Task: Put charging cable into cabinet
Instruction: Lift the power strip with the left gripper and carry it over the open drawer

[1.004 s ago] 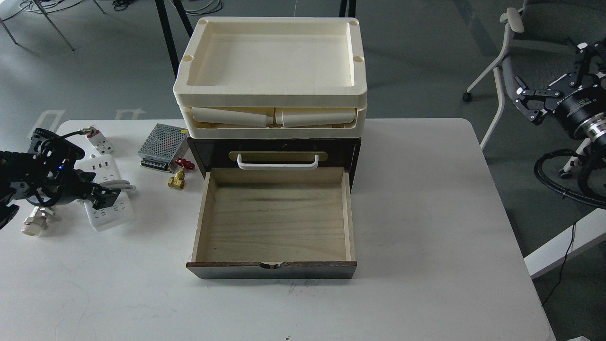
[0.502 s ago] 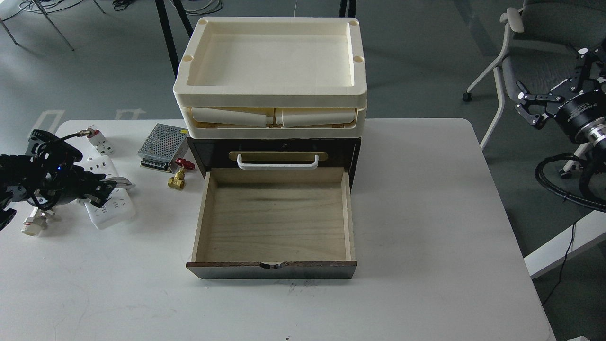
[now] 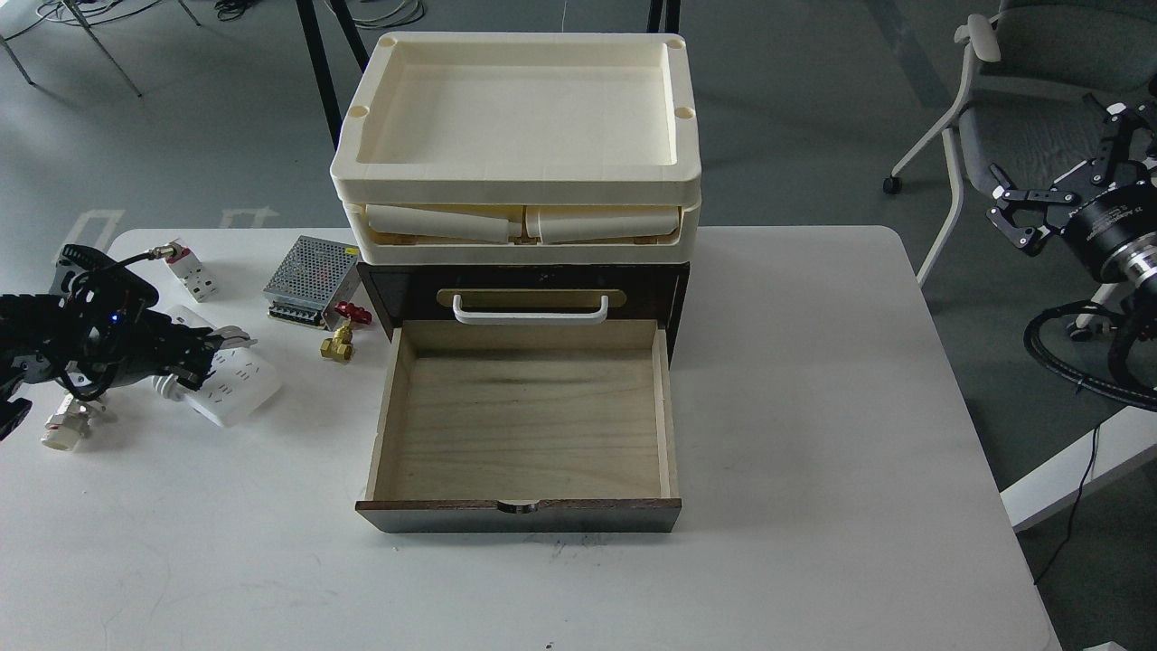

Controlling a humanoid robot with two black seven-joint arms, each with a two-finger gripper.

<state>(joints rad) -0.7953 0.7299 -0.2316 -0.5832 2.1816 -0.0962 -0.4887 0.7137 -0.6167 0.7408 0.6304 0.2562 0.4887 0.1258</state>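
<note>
The left gripper [image 3: 212, 348] covers the cable's [image 3: 237, 384] middle at frame left; the right arm [image 3: 1116, 240] is cut off at the right edge.

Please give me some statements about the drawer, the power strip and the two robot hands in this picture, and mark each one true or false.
1. The cabinet drawer is pulled open and holds nothing. True.
2. The charging cable lies inside the drawer. False: it is left of the drawer, at the left hand.
3. The right hand is over the table. False: it is off to the right, near a chair.
4. Cream trays sit on top of the cabinet. True.
</note>
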